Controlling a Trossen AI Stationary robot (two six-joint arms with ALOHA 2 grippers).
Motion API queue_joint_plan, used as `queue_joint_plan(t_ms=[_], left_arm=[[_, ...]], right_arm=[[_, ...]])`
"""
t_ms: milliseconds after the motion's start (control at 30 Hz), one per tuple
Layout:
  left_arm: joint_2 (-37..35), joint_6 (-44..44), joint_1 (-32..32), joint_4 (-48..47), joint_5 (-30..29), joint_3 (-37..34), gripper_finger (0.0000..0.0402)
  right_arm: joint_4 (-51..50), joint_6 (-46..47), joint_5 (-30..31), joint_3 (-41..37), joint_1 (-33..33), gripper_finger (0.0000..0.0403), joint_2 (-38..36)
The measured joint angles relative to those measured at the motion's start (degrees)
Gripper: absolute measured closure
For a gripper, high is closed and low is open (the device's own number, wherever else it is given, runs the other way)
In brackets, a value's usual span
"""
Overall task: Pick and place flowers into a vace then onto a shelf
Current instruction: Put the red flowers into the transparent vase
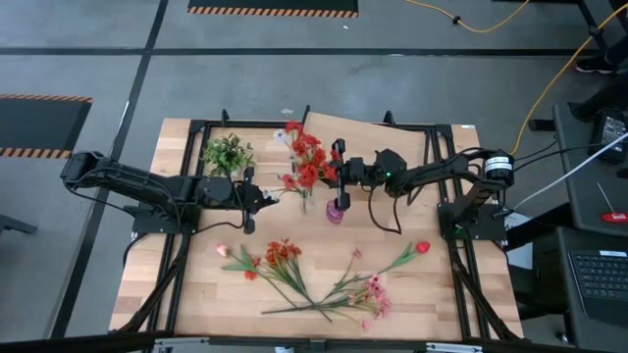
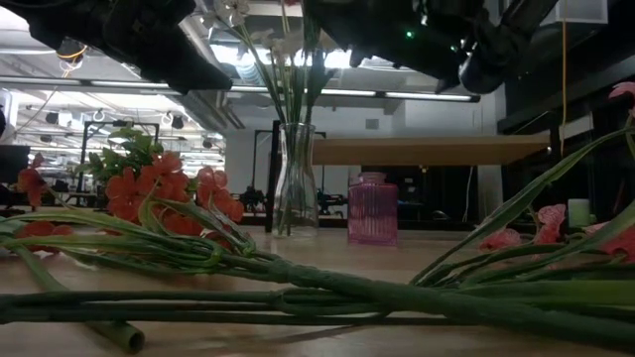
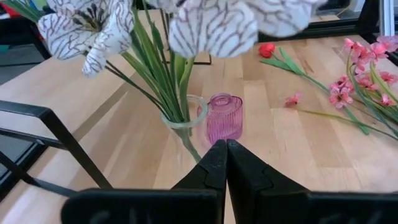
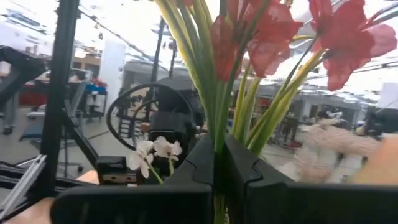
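Low view: shelf (image 2: 427, 150) behind pink vase (image 2: 373, 207)

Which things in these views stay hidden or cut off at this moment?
- Clear vase mouth in the high view: covered by red flowers.
- Shelf legs in the low view: behind the pink vase and stems.
- White flowers in the left wrist view: cut by the edge.

Robotics lab or industrial workshop. Grey concrete floor (image 1: 294, 83) with black-and-orange hazard-striped mats (image 1: 273, 8) at 12 and 9 o'clock of the table (image 1: 432, 294). Yellow cable (image 1: 549, 88) trails across the floor at 2 o'clock; keyboard (image 1: 597, 275) at 4 o'clock. Low view: exposed ceiling ducts (image 2: 213, 99), strip lights (image 2: 397, 94), racks behind.
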Motion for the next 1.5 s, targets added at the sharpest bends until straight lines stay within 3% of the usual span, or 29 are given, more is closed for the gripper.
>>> queue_joint_plan(t_ms=[500, 833, 1233, 1500], left_arm=[[0.0, -0.5, 0.0, 1.3, 0.0, 0.0, 0.0399], [0.0, -0.4, 0.0, 1.2, 0.0, 0.0, 0.0394], [0.0, -1.6, 0.0, 0.7, 0.1, 0.0, 0.0396], [0.0, -3.3, 0.0, 0.7, 0.1, 0.0, 0.0399]], right_arm=[[4.6, -1.3, 0.0, -1.4, 0.0, 0.0396, 5.1], [4.6, -1.4, -1.6, -1.4, 0.0, 0.0367, 7.7], [-6.7, -1.4, -4.2, -1.4, 0.0, 0.0359, 5.3], [-7.3, -1.2, -4.2, -1.4, 0.0, 0.0287, 5.3]])
